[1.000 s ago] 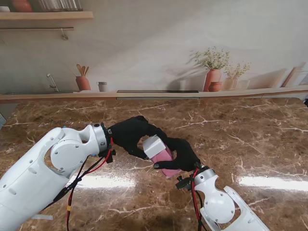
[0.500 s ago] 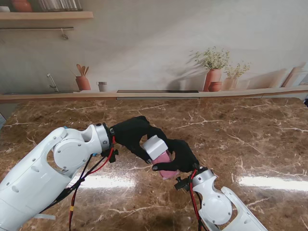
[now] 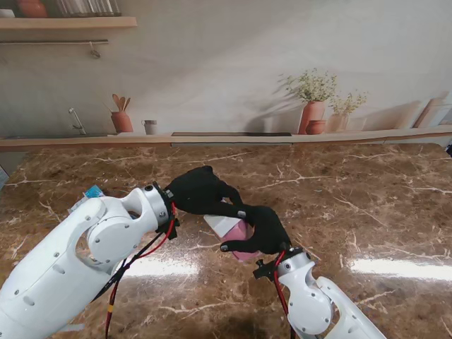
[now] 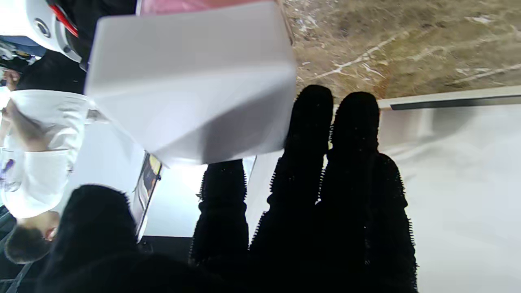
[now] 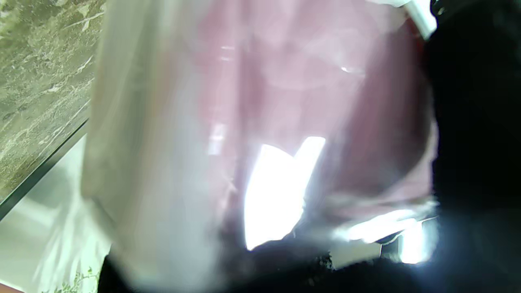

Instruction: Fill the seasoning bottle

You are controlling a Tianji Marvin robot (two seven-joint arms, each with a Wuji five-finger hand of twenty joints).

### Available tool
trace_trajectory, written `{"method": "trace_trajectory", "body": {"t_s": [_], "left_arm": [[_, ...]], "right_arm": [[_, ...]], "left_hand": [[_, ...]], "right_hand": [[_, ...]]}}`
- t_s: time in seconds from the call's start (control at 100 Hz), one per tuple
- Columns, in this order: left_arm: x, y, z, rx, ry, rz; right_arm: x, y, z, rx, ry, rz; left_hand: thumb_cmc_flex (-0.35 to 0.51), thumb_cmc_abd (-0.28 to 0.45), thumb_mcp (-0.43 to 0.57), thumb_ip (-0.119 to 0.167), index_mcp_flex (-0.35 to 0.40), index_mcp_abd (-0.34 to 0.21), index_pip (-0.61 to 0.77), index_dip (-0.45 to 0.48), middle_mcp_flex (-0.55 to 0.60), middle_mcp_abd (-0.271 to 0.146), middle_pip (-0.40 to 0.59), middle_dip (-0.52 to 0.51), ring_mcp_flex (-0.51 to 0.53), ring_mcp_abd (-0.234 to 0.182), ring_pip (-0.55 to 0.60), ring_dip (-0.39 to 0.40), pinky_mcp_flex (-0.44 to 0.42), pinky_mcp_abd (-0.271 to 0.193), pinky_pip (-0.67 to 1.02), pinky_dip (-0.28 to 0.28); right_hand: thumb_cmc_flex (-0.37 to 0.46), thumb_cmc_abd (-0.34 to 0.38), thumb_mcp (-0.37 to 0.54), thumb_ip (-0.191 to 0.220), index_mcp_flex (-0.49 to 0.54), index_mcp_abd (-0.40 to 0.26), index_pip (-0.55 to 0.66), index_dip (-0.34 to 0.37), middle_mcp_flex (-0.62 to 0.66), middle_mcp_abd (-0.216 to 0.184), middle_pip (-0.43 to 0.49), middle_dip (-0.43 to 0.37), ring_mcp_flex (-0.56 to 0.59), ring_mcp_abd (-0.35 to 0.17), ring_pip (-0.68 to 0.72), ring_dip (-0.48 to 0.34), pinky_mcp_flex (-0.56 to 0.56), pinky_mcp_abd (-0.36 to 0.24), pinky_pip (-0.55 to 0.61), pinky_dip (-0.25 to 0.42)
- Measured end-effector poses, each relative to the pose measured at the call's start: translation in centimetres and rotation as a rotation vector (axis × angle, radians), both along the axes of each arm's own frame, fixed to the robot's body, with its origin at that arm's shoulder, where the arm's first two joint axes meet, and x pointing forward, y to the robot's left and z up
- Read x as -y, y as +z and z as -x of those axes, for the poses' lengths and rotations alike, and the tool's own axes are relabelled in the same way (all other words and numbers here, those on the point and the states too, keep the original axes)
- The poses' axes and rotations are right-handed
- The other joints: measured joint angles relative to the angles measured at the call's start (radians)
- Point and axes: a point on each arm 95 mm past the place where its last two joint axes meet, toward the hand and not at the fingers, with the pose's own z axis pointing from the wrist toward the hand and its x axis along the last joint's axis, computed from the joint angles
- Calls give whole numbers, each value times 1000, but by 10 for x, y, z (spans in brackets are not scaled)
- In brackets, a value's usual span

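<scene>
The right hand (image 3: 263,229) is wrapped around the pink seasoning bottle (image 3: 242,233), holding it steady above the marble table (image 3: 367,205). The left hand (image 3: 203,192) curls over its white cap (image 3: 224,224), probably to twist it off; whether those fingers actually grip is unclear.

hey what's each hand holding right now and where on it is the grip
The right hand holds the pink seasoning bottle around its body. The left hand covers the bottle's white lid from above; whether it grips it cannot be told.
</scene>
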Motion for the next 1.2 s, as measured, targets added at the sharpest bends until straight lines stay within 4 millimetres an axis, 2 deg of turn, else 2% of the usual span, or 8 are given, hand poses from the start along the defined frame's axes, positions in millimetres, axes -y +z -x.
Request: {"method": "trace_trajectory", "body": {"t_s": [0.07, 0.15, 0.26, 0.35, 0.44, 0.75, 0.96, 1.2], "left_arm": [[-6, 5, 2, -6, 32, 2], [-16, 11, 1, -57, 58, 26], [-29, 16, 0, -110, 61, 3], [-35, 19, 0, -102, 62, -14], [-37, 20, 0, -80, 21, 13], [-33, -3, 4, -24, -139, -20], [-31, -8, 8, -49, -168, -22], [-31, -8, 6, 32, -195, -146]], "right_arm": [[1, 1, -1, -4, -7, -8], [4, 1, -3, -6, -19, -11], [8, 2, -5, -9, -34, -10], [10, 3, -6, -12, -41, -16], [10, 4, -7, -12, -45, -15], [10, 6, -7, -12, -32, 0], [10, 7, -7, -12, -31, 0], [9, 7, -6, -18, -21, -9]], "left_hand": [[-31, 7, -2, 13, -24, 115, -82, -47, -30, -66, -18, -14, -26, -1, -42, -25, -2, 1, -20, -33], [-27, 7, 4, 14, -175, 134, -223, -106, -174, -88, -55, -23, -117, -1, -121, -50, -48, 12, -84, -76], [221, -1, 54, 57, -349, 103, -335, -119, -556, -125, -221, -99, -339, -28, -275, -106, -145, 27, -201, -107], [222, -236, 712, 88, -409, 90, -365, -86, -769, -198, -276, -151, -478, -92, -384, -162, -213, 38, -309, -103], [352, -464, 1108, 7, -424, 80, -351, -76, -842, -247, -282, -174, -511, -132, -414, -183, -231, 38, -346, -79], [670, -476, 1068, -8, -600, -79, -367, -154, -1001, -220, -331, -242, -566, -142, -425, -187, -239, 0, -360, -50], [693, -449, 1069, -11, -558, -149, -123, -20, -1008, -212, -358, -184, -560, -139, -426, -187, -246, -4, -360, -41], [648, -473, 1036, -11, -650, -163, -304, -83, -1007, -235, -313, -186, -548, -139, -425, -187, -237, -15, -359, -41]], "right_hand": [[0, 6, 0, 0, 0, 0, 0, 0, 0, 0, 2, 1, 0, 0, 1, 0, 0, 0, 0, 0], [0, 7, 0, 0, 0, 0, 0, 0, 0, 0, 2, 1, 0, 0, 1, 0, 0, 0, 0, 0], [0, 8, 0, 0, 0, 0, 0, 0, 0, 0, 2, 1, 0, 0, 2, 0, 0, 0, 0, 0], [0, 9, 0, 0, 0, 0, 0, 0, 0, 0, 2, 1, 0, 0, 3, 0, 0, 0, 0, 0], [0, 9, 0, 0, 0, 0, 0, 0, 0, 0, 2, 1, 0, 0, 3, 0, 0, 0, 0, 0], [0, 10, 0, 0, 0, 0, 0, 0, 0, 0, 2, 1, 0, -1, 5, 0, 1, 0, 0, 0], [0, 10, 0, 0, 0, 0, 0, 0, 0, 0, 4, 1, 0, -1, 9, 0, 1, 0, 0, 0], [0, 19, -1, 0, 0, 6, 0, 0, 0, 0, 7, 1, 1, -1, 22, 0, 2, 0, 0, 1]]}}
